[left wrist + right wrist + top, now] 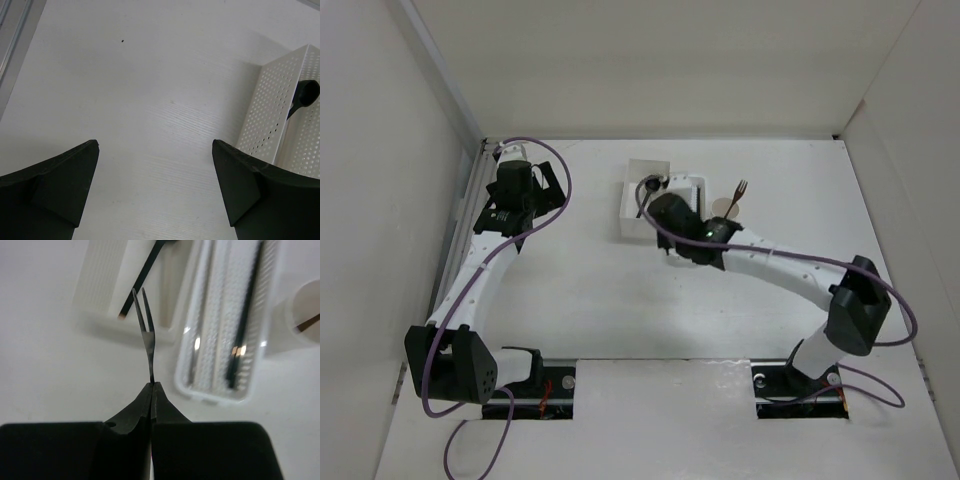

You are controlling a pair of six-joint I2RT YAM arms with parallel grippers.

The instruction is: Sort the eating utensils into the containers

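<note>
The right tool (151, 387) is pressed together on the handle end of the small silver fork (144, 320). The fork sticks straight out from the tips, its two prongs pointing at the near side of the white box (100, 280), close to where the box meets the narrow basket (260, 365). The black spoon (306, 93) leans in the box with its round bowl inside the rim. Dark and pale chopsticks (244, 330) lie lengthwise in the basket. Just beyond the basket stands the small round cup (300, 305), with the brown fork (739, 190) upright in it, prongs up. The left tool (155, 145) is off at the far left of the bench (150, 75), its fingers wide apart and holding nothing.
</note>
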